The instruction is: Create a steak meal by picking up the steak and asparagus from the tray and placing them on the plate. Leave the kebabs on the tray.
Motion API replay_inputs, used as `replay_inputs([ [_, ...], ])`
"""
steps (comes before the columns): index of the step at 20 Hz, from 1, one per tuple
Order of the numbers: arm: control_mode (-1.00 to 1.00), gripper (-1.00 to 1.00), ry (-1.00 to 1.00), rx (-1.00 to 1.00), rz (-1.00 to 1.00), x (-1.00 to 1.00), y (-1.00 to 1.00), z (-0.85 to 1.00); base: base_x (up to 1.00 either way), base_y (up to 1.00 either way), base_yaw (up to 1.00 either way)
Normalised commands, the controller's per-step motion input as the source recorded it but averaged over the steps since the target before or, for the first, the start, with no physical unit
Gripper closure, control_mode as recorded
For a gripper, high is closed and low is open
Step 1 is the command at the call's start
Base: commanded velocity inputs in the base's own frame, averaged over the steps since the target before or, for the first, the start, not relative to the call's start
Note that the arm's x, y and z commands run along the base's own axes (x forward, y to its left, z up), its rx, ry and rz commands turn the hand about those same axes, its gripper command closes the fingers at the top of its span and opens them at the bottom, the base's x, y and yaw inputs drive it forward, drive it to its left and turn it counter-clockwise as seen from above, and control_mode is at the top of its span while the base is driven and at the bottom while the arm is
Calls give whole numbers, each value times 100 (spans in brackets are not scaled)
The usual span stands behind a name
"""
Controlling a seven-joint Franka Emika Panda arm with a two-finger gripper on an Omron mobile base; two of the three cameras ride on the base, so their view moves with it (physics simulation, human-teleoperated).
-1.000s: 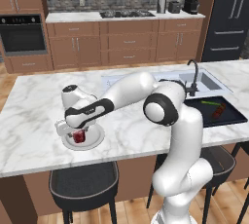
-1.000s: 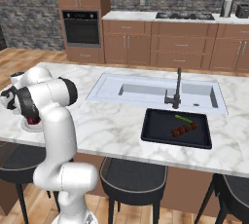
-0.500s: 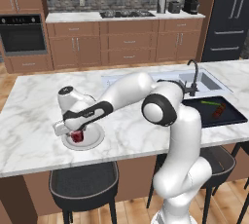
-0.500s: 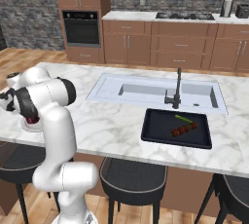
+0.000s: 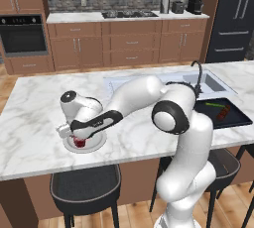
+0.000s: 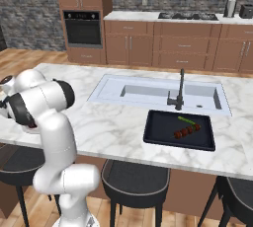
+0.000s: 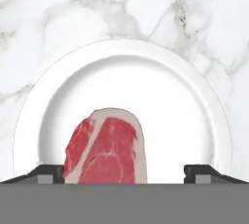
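The steak, red with a pale rim, lies flat on the round white plate, toward its near-left part. My gripper hangs just above it, open, with one fingertip left of the meat and the other far off to its right, neither touching it. In the left base view the gripper stands over the plate near the island's front left. The asparagus and the kebabs lie on the black tray at the right; the asparagus, kebabs and tray also show from the right.
A sink with a dark faucet is set into the marble island behind the tray. Stools stand under the island's front edge. Cabinets and an oven line the far wall.
The hand has stayed almost in place over the plate. The steak was held in the gripper before and now lies on the plate.
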Motion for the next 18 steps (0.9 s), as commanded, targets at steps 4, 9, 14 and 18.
replay_inputs([
  [4,-100,-100,-13,0,0,-21,-35,41,0,0,0],
  [9,-100,-100,-14,0,0,-30,-31,71,0,0,0],
  [14,-100,-100,-8,1,-1,-24,-41,83,0,0,0],
  [18,-100,-100,0,1,-3,-18,-65,79,0,0,0],
])
